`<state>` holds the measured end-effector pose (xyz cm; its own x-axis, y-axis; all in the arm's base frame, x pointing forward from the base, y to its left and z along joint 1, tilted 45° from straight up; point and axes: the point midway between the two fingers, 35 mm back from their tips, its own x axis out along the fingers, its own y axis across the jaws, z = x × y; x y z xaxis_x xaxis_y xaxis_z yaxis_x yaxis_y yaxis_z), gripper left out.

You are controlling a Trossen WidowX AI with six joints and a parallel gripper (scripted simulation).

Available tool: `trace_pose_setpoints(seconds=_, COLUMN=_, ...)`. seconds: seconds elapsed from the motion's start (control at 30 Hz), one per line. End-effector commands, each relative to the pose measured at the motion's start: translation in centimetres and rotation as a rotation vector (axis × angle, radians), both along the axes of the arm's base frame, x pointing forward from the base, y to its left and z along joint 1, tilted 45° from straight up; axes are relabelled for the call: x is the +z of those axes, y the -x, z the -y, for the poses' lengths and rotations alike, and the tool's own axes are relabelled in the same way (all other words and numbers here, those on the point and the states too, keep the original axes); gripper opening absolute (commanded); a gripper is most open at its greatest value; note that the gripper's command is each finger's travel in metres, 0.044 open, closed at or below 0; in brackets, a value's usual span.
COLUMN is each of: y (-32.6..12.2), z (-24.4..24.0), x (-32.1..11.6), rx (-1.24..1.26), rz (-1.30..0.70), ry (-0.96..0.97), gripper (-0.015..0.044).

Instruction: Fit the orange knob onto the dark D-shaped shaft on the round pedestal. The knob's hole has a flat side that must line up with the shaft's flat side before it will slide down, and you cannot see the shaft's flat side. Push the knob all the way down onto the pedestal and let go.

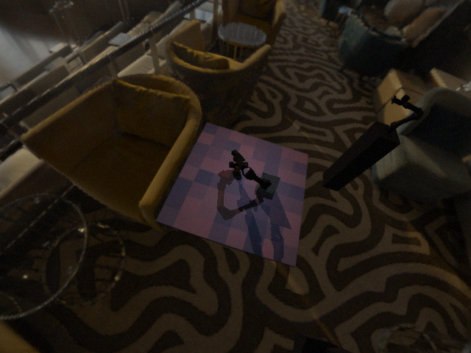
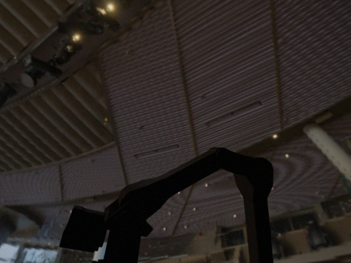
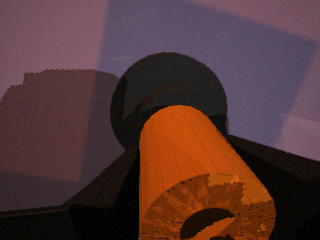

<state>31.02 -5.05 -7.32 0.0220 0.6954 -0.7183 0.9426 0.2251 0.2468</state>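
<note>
Knob grasped between the part-open fingers of the gripper; its long axis runs from the holed end toward the round pedestal.

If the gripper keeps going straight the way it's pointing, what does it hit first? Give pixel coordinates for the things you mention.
Likely the dark round pedestal (image 3: 167, 67), with the held orange cylindrical knob (image 3: 187, 145) meeting it first; the remaining gap is unclear.
</note>
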Motion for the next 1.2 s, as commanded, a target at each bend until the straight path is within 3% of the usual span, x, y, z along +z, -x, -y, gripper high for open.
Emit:
trace_pose_setpoints(seconds=0.0, y=0.03, z=0.0, x=0.04, rx=-0.077, rz=-0.074, ry=-0.002, gripper=0.0)
trace_pose_setpoints(seconds=1.17, y=0.19, z=0.1, x=0.12, rx=-0.123, rz=-0.119, ry=-0.003, gripper=0.0)
